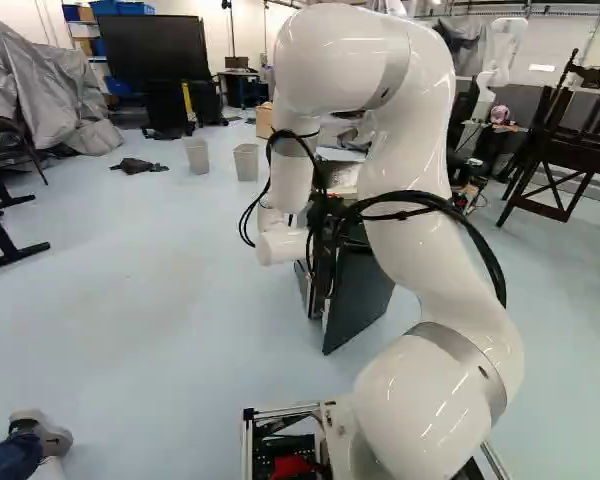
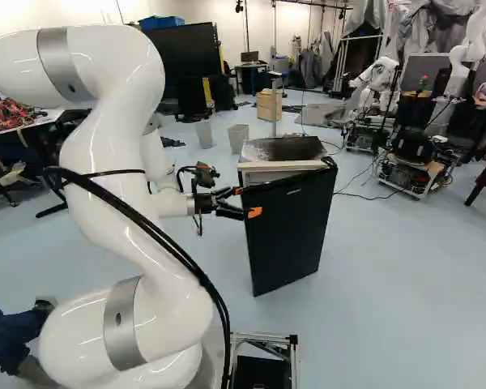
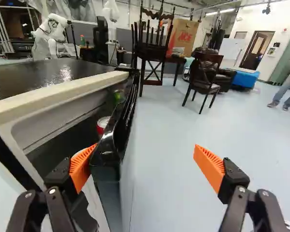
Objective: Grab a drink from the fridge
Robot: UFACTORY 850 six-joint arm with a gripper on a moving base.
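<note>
Pincer [image 3: 144,153] fingers are standing wide apart, one reaching behind the fridge door [image 2: 287,231], the other hanging outside. The door is already standing ajar; widening it and taking a drink are remaining, I'd judge. A red can [image 3: 102,124] is sitting just inside the door; something green [image 3: 119,95] beyond is showing too little to name, and the fridge [image 2: 285,149] is mostly hiding its inside.

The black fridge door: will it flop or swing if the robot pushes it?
The door would probably swing, since it stands ajar on the fridge. It should feel stiff, being one flat, straight panel. Its shiny edge might be slippery for the pincer.
</note>
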